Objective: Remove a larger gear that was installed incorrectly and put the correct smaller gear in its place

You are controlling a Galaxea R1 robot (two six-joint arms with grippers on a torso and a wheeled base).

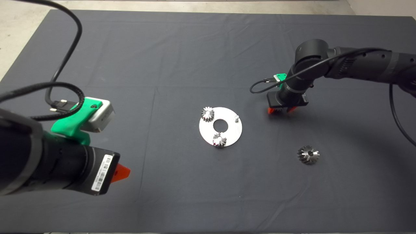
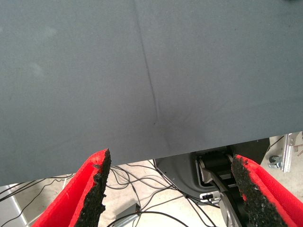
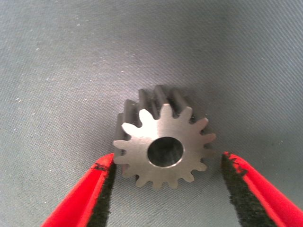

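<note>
Now straddling smaller gear (image 3: 163,145) with right gripper (image 3: 165,189), jaws open, nothing gripped; larger gear (image 1: 308,154) already off, toward mat's right edge; left gripper (image 2: 168,189) idle, agape, empty.

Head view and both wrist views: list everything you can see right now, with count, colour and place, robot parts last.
larger gear: 1, dark grey steel, lying loose on the mat right of the plate.
smaller gear: 1, grey steel, flat on the mat between the right pincer's open fingers, not gripped.
other small gears: 2, grey, on the plate, one at its upper left, one at its lower edge.
plate: 1, silver disc with a centre hole, mid mat.
bare pin: 1, silver, upright on the plate's right side.
mat: 1, dark grey, covers the table.
right pincer: 1, red fingers, open, lowered to the mat right of the plate.
left pincer: 1, red fingers, open, empty, waiting at the mat's left.
</note>
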